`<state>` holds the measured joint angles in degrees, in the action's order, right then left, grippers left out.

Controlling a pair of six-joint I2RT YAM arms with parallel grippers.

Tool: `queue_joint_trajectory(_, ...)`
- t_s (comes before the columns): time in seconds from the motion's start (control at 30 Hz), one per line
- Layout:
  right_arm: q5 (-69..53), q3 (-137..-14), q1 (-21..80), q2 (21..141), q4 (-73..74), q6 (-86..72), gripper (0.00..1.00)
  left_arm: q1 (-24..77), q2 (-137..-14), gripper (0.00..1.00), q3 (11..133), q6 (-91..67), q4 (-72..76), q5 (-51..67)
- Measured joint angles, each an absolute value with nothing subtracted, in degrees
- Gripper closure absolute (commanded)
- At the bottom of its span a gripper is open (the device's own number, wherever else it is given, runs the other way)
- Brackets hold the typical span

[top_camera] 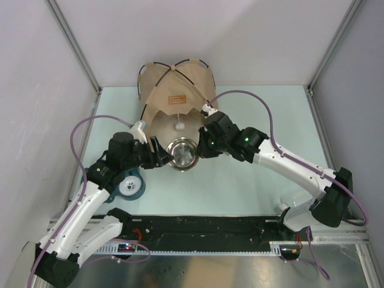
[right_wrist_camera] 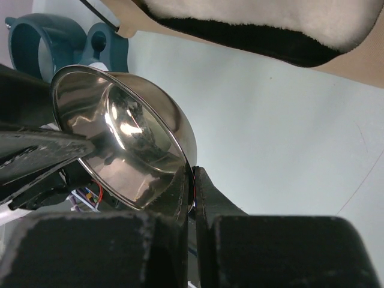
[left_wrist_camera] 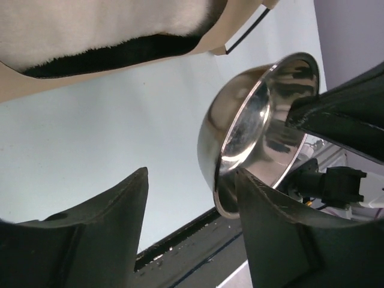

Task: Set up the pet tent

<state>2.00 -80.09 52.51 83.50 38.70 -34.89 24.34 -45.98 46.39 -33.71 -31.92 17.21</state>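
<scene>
**Tent Raised, Bowl Unplaced**

The pet tent [top_camera: 175, 90] was found erected at the far side of the table [top_camera: 258, 120]. A steel bowl [top_camera: 183, 154] was pinched by its rim in the right gripper [right_wrist_camera: 193, 192] before the entrance, and the left gripper [left_wrist_camera: 191, 198] was spread wide around it. Only furnishing seemed left.

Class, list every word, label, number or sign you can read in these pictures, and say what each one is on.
On the tent, brown label patch: print too small to read.
On the teal stand: what looks like a white paw-print sign, no words.
On the metal bowl: no writing seen.
No word or number can be read anywhere.
</scene>
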Motion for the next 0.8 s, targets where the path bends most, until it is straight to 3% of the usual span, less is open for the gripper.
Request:
queue_joint_trajectory(0.27, 1.7, -81.9, 53.9, 84.8, 38.7, -32.3, 1.0, 24.8, -46.8, 0.92, 45.8, -36.6, -29.8, 15.7)
queue_joint_trajectory(0.33, 1.5, -82.4, 54.0, 86.1, 38.5, -32.0, 0.99, 24.8, -47.0, 0.98, 45.8, -36.3, -30.2, 15.0)
queue_joint_trajectory(0.4, 1.5, -83.1, 54.2, 87.4, 38.5, -31.7, 0.84, 24.8, -47.6, 0.99, 45.5, -36.3, -30.8, 14.0)
queue_joint_trajectory(0.5, 1.0, -83.5, 54.6, 89.0, 38.5, -31.4, 0.43, 24.7, -48.2, 1.0, 44.4, -36.5, -31.4, 12.8)
queue_joint_trajectory(0.57, 1.0, -83.6, 54.9, 89.5, 38.9, -31.5, 0.26, 24.7, -48.2, 1.0, 44.0, -37.1, -31.3, 12.6)
queue_joint_trajectory(0.63, 1.0, -83.7, 55.0, 89.7, 39.2, -31.3, 0.15, 24.7, -48.0, 1.0, 43.9, -37.7, -31.2, 12.2)
queue_joint_trajectory(0.8, 1.0, -86.4, 53.7, 89.7, 40.2, -31.6, 0.03, 24.7, -45.9, 1.0, 43.4, -39.2, -30.6, 10.2)
